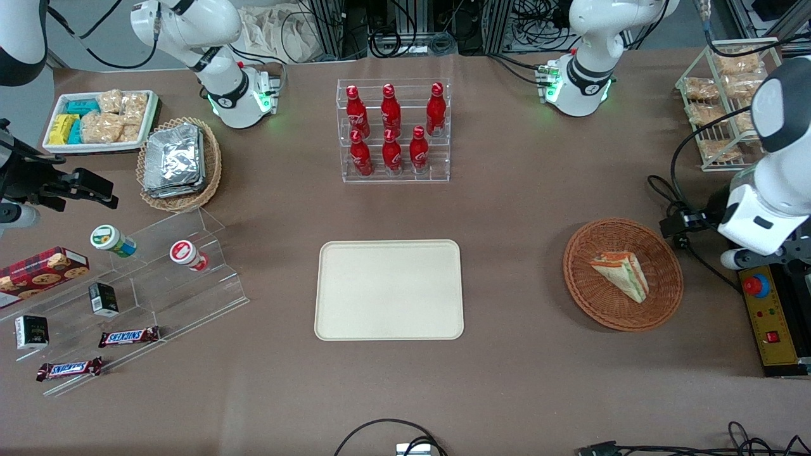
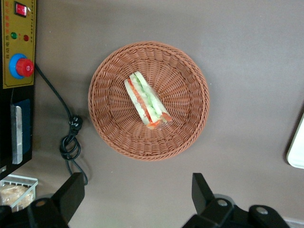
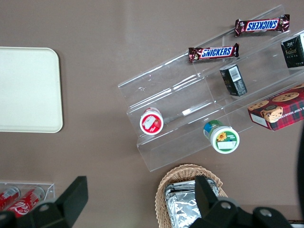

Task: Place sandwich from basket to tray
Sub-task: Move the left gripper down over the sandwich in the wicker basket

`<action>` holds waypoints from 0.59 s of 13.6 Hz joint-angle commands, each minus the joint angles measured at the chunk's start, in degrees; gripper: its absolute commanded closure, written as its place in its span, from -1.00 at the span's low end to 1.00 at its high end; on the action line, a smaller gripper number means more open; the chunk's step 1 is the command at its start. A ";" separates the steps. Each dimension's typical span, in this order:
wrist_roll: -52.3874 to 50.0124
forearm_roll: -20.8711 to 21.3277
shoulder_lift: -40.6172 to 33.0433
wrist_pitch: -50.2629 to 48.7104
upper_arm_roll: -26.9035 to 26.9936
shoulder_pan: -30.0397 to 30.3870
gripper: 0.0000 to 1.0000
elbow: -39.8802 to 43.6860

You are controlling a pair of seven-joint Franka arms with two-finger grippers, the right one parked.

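Left wrist view: sandwich in basket

The triangular white-bread sandwich [image 2: 146, 100] with orange and green layers lies diagonally in the round, woven reddish-brown wicker basket [image 2: 190, 123]. The tool [image 2: 135, 192] hovers above, fingers spread wide. In the front view, the smooth cream rectangular tray [image 1: 389, 289] sits mid-frame.

Even bright overhead light, soft faint shadows, sharp focus throughout.
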 commanded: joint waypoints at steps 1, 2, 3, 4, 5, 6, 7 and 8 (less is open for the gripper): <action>0.95 -0.17 3.82 -3.36 -0.15 0.29 -1.00 6.31; 0.95 -0.17 3.90 -3.27 -0.15 0.30 -1.00 6.49; 0.95 -0.09 4.34 -3.19 -0.15 0.04 -1.00 6.75; 0.61 0.26 5.39 -3.71 -0.24 -0.14 -1.00 7.63; 0.78 0.35 5.66 -3.71 -0.24 -0.05 -1.00 7.98; -0.18 -0.43 6.36 -3.28 -0.06 0.38 -1.00 7.90; -2.71 -0.26 7.93 -2.93 -0.06 0.12 -1.00 7.81; -8.13 -0.17 9.51 -1.36 -0.06 -0.14 -1.00 7.37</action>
